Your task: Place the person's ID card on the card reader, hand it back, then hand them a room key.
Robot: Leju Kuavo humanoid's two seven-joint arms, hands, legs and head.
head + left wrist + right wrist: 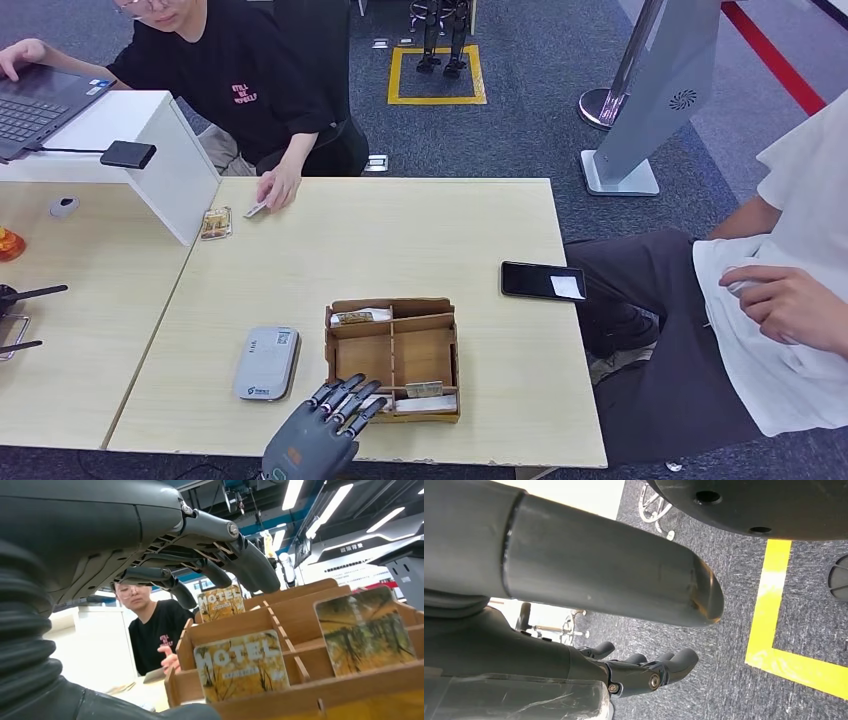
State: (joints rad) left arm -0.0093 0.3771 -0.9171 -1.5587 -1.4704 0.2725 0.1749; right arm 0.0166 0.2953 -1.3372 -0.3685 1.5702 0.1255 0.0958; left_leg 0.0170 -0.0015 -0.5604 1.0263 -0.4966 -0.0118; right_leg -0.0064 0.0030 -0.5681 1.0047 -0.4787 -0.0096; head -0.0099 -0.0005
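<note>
1. Head view: the left hand (325, 425) hovers at the table's (300, 270) near edge, holding nothing, its fingers (352, 394) apart and reaching to the near left corner of the wooden box (393, 357). The card reader (267, 363) lies just left of the box. A person in black (270, 90) at the far edge holds the ID card (256, 209) on the table. A black phone (543, 281) lies near the right edge.
2. Left wrist view: the left hand's fingers (220, 550) are spread above the box's compartments, where room key cards (241, 666) printed HOTEL stand upright.
3. Right wrist view: the right hand (644, 672) hangs over grey carpet with yellow tape (774, 610), fingers loosely bent, gripping nothing.
</note>
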